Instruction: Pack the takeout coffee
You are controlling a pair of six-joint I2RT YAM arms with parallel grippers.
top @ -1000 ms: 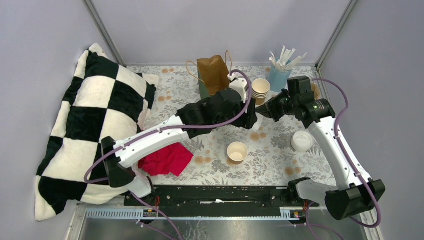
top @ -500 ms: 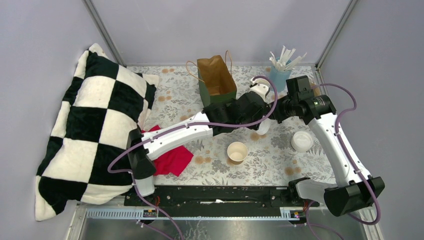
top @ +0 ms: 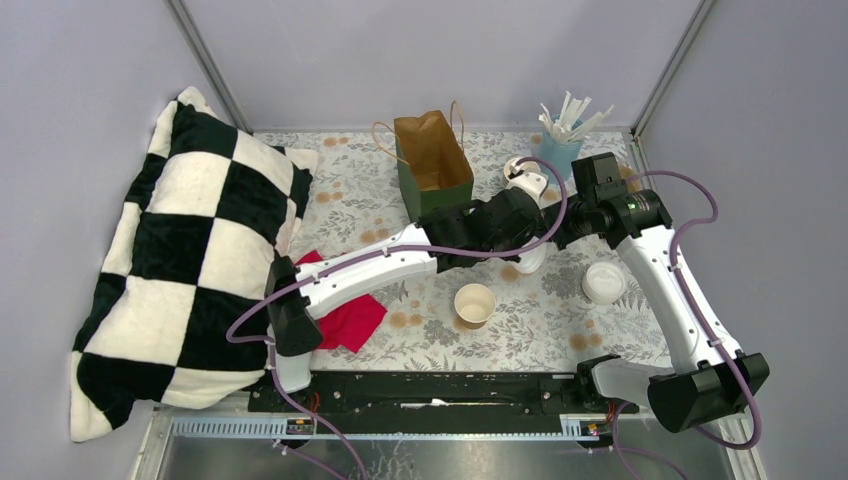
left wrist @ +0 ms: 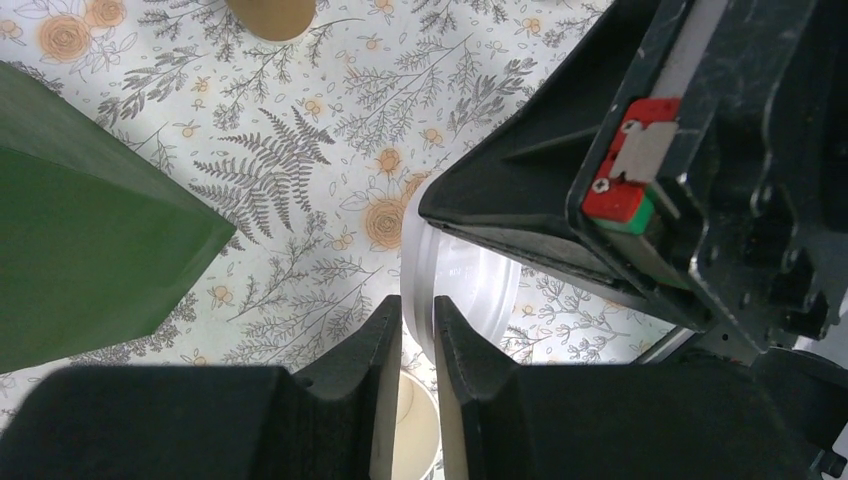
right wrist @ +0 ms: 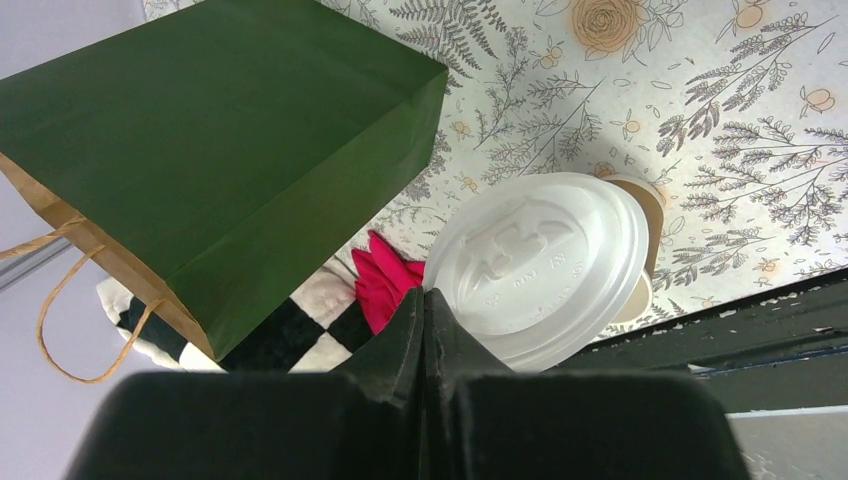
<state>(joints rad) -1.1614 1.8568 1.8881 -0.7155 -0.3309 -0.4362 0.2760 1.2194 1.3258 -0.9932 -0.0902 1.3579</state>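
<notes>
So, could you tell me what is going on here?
Both arms meet over the table, near the green bag. The right fingers are shut on the edge of a white lid, and the left fingers appear to pinch the same lid's rim, as in a handover. An open paper cup and another lid sit on the table.

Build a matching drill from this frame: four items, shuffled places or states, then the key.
Items
1. green bag
2. red cloth
3. open paper cup
4. blue cup of sticks

Places or states
A. far right corner
B. beside the checkered pillow
C. near middle, lidless
D. far centre, standing open

Pairs: 1-D, 2-B, 3-C, 4-A
</notes>
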